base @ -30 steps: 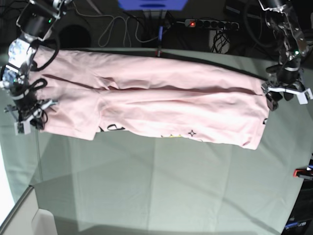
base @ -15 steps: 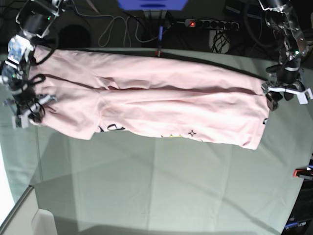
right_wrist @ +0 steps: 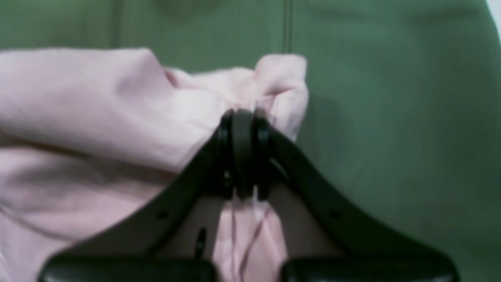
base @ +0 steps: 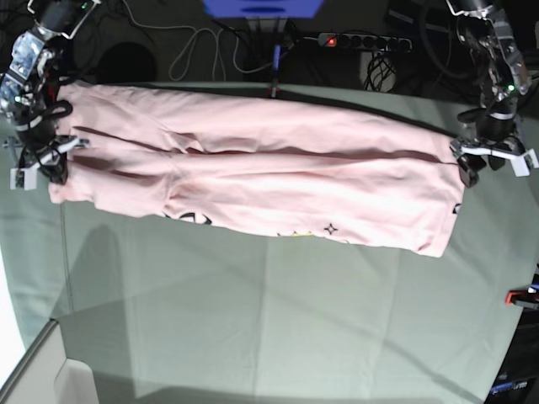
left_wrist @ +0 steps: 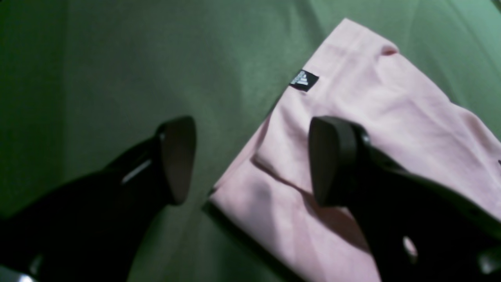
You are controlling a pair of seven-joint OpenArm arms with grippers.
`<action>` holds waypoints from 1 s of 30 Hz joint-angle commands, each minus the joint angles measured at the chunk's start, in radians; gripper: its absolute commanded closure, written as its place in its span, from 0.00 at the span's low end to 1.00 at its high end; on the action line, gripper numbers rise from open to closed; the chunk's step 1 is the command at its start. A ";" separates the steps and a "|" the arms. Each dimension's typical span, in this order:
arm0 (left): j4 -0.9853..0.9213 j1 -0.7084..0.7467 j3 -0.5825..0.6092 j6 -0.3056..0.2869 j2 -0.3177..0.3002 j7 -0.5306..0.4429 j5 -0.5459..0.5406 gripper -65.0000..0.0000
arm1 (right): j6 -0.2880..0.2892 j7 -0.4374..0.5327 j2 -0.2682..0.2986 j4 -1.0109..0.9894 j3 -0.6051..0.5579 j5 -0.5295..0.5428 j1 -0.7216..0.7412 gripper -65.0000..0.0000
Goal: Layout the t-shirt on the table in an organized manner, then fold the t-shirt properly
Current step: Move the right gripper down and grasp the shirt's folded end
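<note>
The pale pink t-shirt (base: 253, 172) lies folded in a long band across the far half of the table (base: 269, 320), with small black marks along its near edge. My right gripper (base: 38, 164) is at the shirt's left end in the base view; the right wrist view shows that gripper (right_wrist: 242, 115) shut on a bunched pink fold (right_wrist: 274, 78). At the shirt's right end my left gripper (base: 488, 160) hangs open. In the left wrist view the left gripper (left_wrist: 250, 160) straddles the t-shirt's (left_wrist: 372, 117) corner edge, one fingertip (left_wrist: 332, 160) over the fabric, holding nothing. A small black label (left_wrist: 303, 80) sits on that edge.
A power strip (base: 362, 40) and cables lie beyond the table's far edge. A red clamp (base: 274, 87) sits at the right edge. A white object (base: 67, 379) shows at the near left corner.
My right gripper has moved toward the far left with the shirt's end in it, drawing that end outward. The left arm has not moved.
</note>
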 commanded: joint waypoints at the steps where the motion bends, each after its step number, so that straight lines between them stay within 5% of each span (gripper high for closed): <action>1: 0.019 -0.005 -0.002 -0.006 -0.014 -0.022 -0.008 0.33 | -0.001 0.022 0.016 0.017 0.005 0.018 0.002 1.00; 9: 0.019 -0.004 -0.005 -0.006 -0.014 -0.022 -0.008 0.33 | -0.001 0.021 0.011 0.035 0.011 0.019 0.036 0.76; 16: 0.019 0.000 -0.006 -0.006 -0.014 -0.022 -0.008 0.33 | -0.001 0.021 -0.065 0.179 0.062 0.021 0.047 0.53; 21: 0.019 0.000 -0.006 -0.006 -0.014 -0.022 -0.008 0.33 | -0.001 0.016 -0.096 0.247 0.013 0.016 0.035 0.52; 30: 0.019 -0.004 -0.006 -0.006 -0.014 -0.022 -0.008 0.33 | -0.001 -0.005 -0.027 0.213 -0.256 0.012 0.041 0.47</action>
